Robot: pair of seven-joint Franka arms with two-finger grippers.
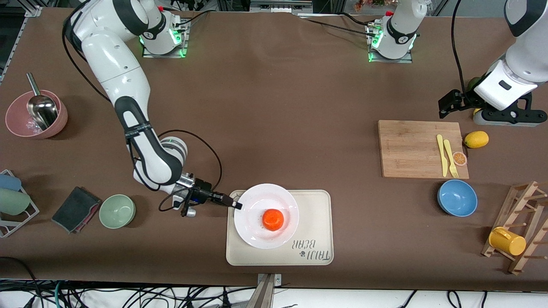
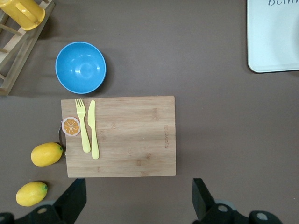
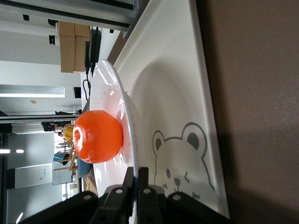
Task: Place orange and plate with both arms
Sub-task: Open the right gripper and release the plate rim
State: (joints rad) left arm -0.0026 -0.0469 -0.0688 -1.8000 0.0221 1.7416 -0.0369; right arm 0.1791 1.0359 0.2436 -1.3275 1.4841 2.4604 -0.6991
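Note:
The white plate lies over the beige bear tray, near the table's front edge. The small orange sits in the plate's well. My right gripper reaches in low from the right arm's end and is shut on the plate's rim. In the right wrist view its fingers pinch that rim, with the orange on the plate and the tray under it. I cannot tell whether plate and tray touch. My left gripper hangs open and empty over bare table beside the cutting board.
A wooden cutting board holds a yellow knife, a fork and an orange-slice disc. A lemon lies beside it. A blue bowl, a rack with a yellow mug, a green bowl, a dark cloth and a pink bowl ring the table.

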